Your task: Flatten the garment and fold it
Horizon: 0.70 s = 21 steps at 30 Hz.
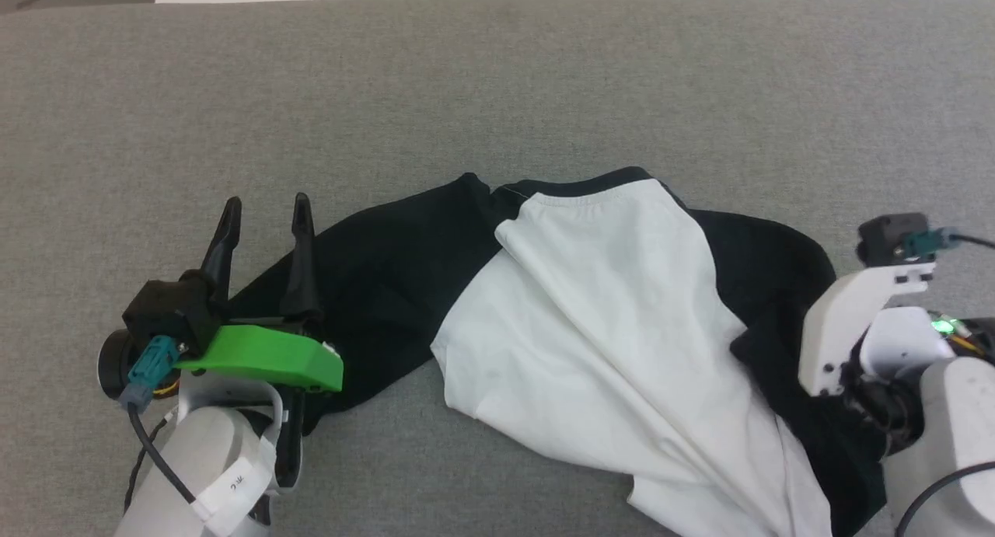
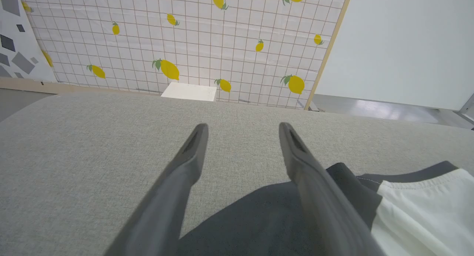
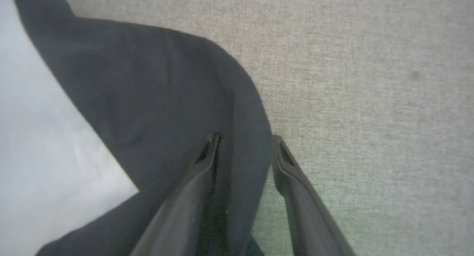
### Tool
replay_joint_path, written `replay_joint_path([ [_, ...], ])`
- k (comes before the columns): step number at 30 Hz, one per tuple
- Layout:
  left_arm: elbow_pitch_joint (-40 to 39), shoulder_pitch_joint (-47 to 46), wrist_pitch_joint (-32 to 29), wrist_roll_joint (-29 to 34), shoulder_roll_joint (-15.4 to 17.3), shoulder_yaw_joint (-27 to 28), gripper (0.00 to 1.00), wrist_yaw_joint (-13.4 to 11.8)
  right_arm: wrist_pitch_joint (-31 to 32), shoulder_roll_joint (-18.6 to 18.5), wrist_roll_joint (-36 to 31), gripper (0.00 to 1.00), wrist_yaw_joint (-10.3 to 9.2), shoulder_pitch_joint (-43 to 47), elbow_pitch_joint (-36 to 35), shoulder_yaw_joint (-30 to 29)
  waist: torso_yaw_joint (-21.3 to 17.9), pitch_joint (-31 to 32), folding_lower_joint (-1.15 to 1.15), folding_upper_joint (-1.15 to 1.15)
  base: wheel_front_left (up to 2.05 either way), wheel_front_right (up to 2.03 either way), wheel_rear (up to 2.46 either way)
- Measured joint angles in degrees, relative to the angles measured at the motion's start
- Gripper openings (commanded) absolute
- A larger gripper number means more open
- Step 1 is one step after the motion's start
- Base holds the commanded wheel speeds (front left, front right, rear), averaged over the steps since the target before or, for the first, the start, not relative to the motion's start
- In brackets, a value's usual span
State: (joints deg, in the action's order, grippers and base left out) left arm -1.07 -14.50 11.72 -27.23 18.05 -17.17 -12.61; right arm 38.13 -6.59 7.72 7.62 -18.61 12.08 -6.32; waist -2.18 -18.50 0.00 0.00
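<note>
head view: i see the garment (image 1: 598, 312) lying rumpled on the grey cloth-covered table (image 1: 497, 86), spread from the middle toward the near right corner. its white body runs in long creases toward the near edge. the black neckline (image 1: 575, 186) is on the far side. one black sleeve (image 1: 373, 288) stretches out to the left, and the other black sleeve (image 1: 777, 288) bunches up on the right.

my left end effector (image 1: 267, 203) sits at the tip of the left sleeve with its two fingers wide apart and pointing to the far side, holding nothing. in the left wrist view the left end effector (image 2: 243, 126) has bare table between its fingertips, while the dark sleeve lies under the right-hand finger and near the base of the gap. i cannot tell whether the fingers touch the cloth. past the far edge stands a white backdrop printed with lemons (image 2: 185, 45), with a small white block (image 2: 189, 91) in front of it.

in the right wrist view my right end effector (image 3: 246, 137) has its fingers apart over the right sleeve. one finger is over the black cloth and the other is at the sleeve's edge beside bare table. nothing is pinched there.
</note>
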Motion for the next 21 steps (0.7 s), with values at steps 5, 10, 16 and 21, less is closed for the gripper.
replay_joint_path([
  [5, -0.02, 0.14, 0.05, -0.01, 0.12, 0.21, 1.0, -0.09, -5.02, -1.66, -3.08, 0.0, -0.01, -0.42, 1.08, -6.25, -0.37, 0.54, 0.0, 0.0, 0.0, 0.0, 0.0],
  [10, -0.11, 0.38, -0.12, -0.01, 0.45, 0.05, 1.0, -0.15, -8.11, -1.6, -7.6, 0.0, -0.01, -0.49, 0.97, -15.27, -0.98, 1.08, 0.0, 0.0, 0.0, 0.0, 0.0],
  [16, -0.07, 0.27, -2.97, -0.01, 1.37, -1.57, 1.0, 0.37, -10.42, 0.83, -7.01, 1.0, -0.02, -0.45, 1.13, -19.42, -1.95, 0.93, 0.0, 0.0, 0.0, 0.0, 0.0],
  [21, 0.24, -2.81, -10.02, -0.44, 4.26, -4.74, 1.0, 4.98, -17.12, 2.22, -2.45, 1.0, -0.02, 1.38, -4.94, -17.0, -3.21, 0.64, 0.0, 0.0, 0.0, 0.0, 0.0],
])
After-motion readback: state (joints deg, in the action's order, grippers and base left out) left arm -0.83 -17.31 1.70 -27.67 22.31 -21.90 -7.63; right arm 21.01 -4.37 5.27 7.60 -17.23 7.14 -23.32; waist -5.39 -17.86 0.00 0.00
